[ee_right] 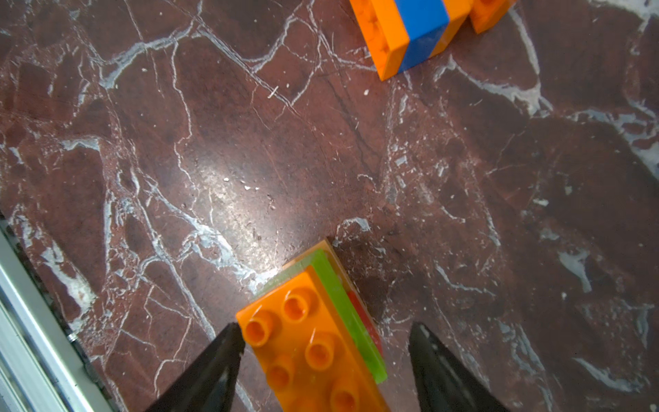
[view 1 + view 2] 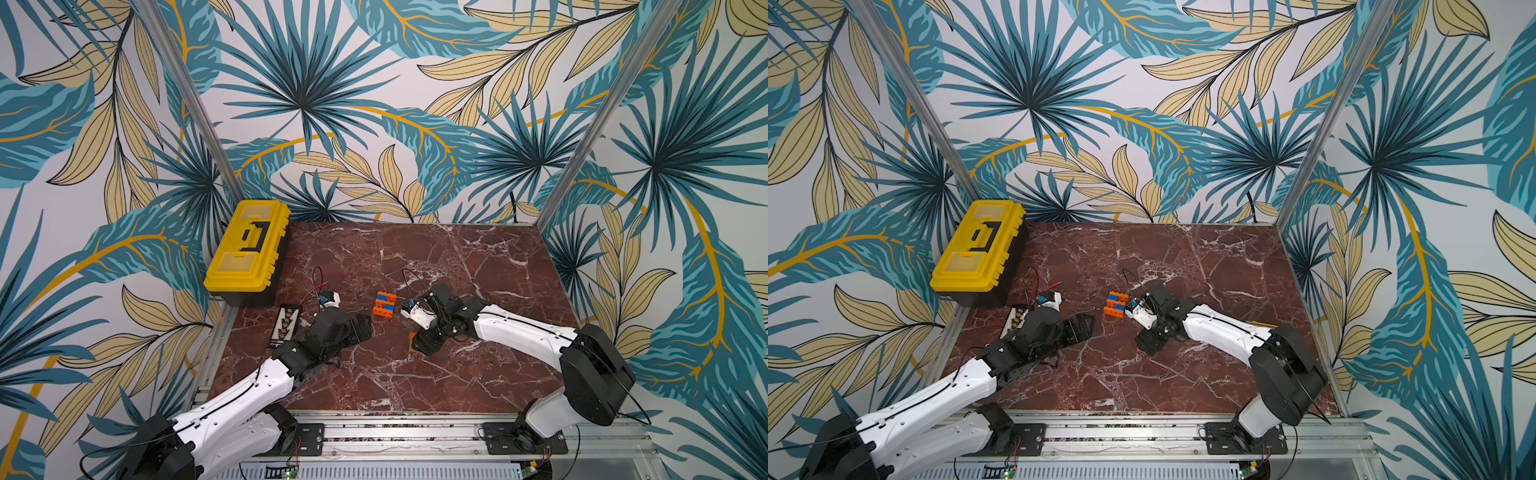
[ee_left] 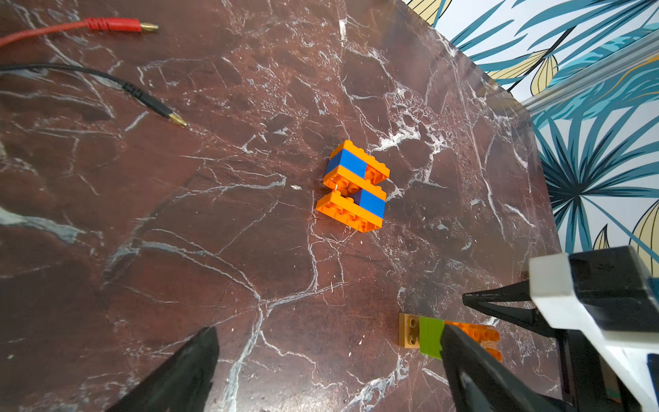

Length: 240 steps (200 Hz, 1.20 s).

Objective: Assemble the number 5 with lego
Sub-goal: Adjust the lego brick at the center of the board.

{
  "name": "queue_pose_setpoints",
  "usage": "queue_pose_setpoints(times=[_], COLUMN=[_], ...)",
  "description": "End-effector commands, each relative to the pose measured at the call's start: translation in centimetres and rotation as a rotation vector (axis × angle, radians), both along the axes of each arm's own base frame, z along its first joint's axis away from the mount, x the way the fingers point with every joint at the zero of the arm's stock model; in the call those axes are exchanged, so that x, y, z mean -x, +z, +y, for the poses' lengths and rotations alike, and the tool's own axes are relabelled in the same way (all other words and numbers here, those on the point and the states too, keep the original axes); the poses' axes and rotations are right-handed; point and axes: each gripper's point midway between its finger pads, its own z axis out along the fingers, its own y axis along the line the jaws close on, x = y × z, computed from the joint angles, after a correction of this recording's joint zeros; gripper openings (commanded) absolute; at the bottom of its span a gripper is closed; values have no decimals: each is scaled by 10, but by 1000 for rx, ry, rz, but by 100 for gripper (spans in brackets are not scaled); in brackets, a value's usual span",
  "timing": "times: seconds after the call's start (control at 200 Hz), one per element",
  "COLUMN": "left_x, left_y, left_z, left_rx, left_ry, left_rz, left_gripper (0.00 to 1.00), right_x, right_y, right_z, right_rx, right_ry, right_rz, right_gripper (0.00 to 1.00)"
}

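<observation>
An orange and blue lego assembly [image 2: 384,304] [image 2: 1116,304] lies on the marble table near its middle; it also shows in the left wrist view [image 3: 353,187] and the right wrist view [image 1: 410,32]. A second lego stack [image 1: 313,342] of orange, lime green, red and tan bricks lies on the table [image 3: 429,337]. My right gripper [image 1: 325,327] [image 2: 415,345] is open around this stack: one fingertip touches the orange brick's corner, the other stands apart from it. My left gripper [image 3: 328,342] [image 2: 361,328] is wide open over bare marble, left of the assembly.
A yellow toolbox [image 2: 247,245] stands at the back left. A small black and white parts strip [image 2: 284,324] lies beside the left arm. Red [image 3: 117,25] and black [image 3: 149,100] test leads lie behind the left gripper. A metal rail [image 2: 415,432] runs along the front edge.
</observation>
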Motion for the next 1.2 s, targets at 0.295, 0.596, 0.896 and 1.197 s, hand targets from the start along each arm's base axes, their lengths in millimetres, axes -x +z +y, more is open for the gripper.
queue_pose_setpoints(times=[0.295, 0.596, 0.896, 1.197], left_x=[-5, -10, -8, -12], left_y=[11, 6, -4, -12], left_z=[2, -3, -6, -13], left_rx=[25, 27, 36, 53], left_ry=[34, 19, 1, -17], left_rz=[-20, -36, -26, -21], left_gripper=[100, 100, 100, 100], right_x=[3, 5, 4, 4], right_y=[-14, -16, -18, -14], right_z=[1, -5, -8, -2], right_rx=[23, 72, 107, 83], right_ry=[7, 48, 63, 71], right_rz=[37, 35, 47, 52], right_gripper=[75, 75, 74, 62])
